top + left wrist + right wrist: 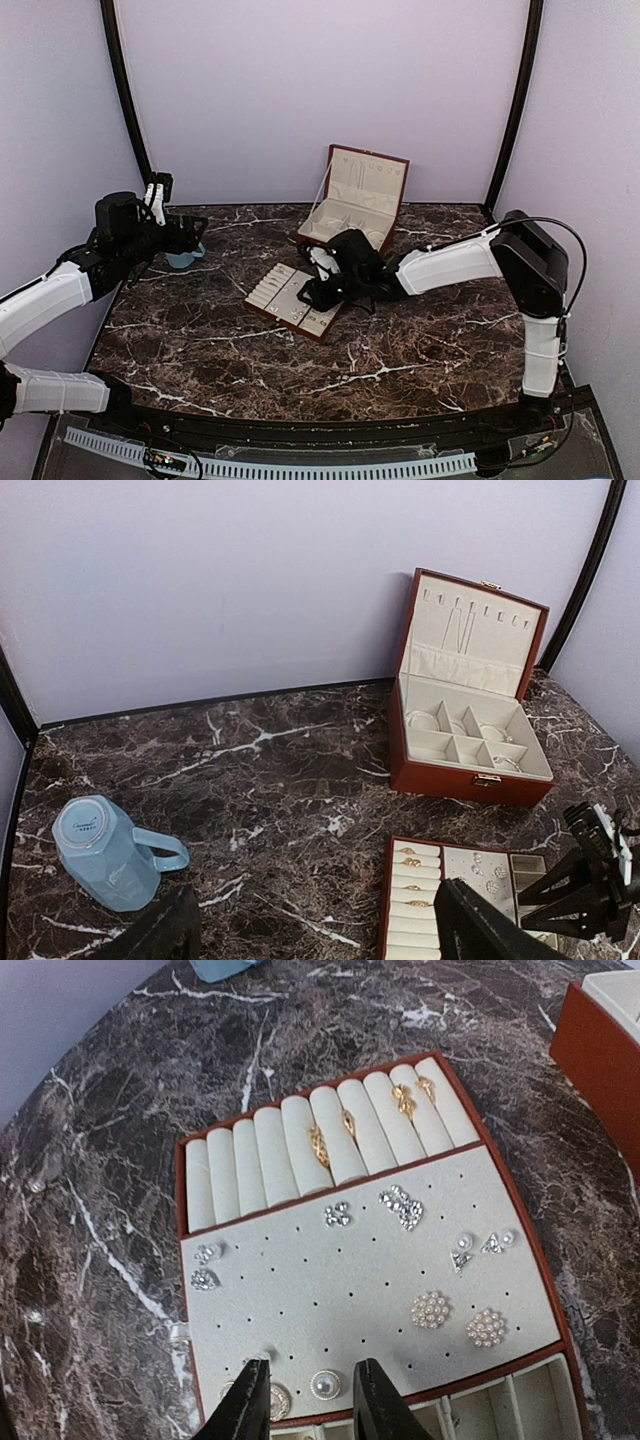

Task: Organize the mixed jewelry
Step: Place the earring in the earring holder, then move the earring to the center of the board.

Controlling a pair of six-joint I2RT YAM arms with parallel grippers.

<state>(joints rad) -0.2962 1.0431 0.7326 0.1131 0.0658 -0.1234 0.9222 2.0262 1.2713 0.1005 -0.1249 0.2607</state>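
Observation:
The mixed jewelry lies on the flat cream-lined tray [181, 1222]: gold rings [318, 1145] in the roll slots, and sparkly studs [401, 1206] and pearl cluster earrings [431, 1310] on the perforated pad. My right gripper [312, 1402] hovers over the pad's near edge with its jaws apart. A round pearl stud [325, 1385] lies between the fingertips, untouched, and another round stud [277, 1400] sits by the left finger. In the top view the right gripper [312, 292] is over the tray [262, 297]. My left gripper [315, 940] stands wide open and empty above the table, left of the tray [385, 905].
A red-brown hinged box [397, 190] stands open behind the tray, with cream compartments [470, 730] holding a few pieces. A light blue cup [105, 850] lies on the table at the far left, near the left gripper [195, 235]. Dark curved posts rise at both back corners.

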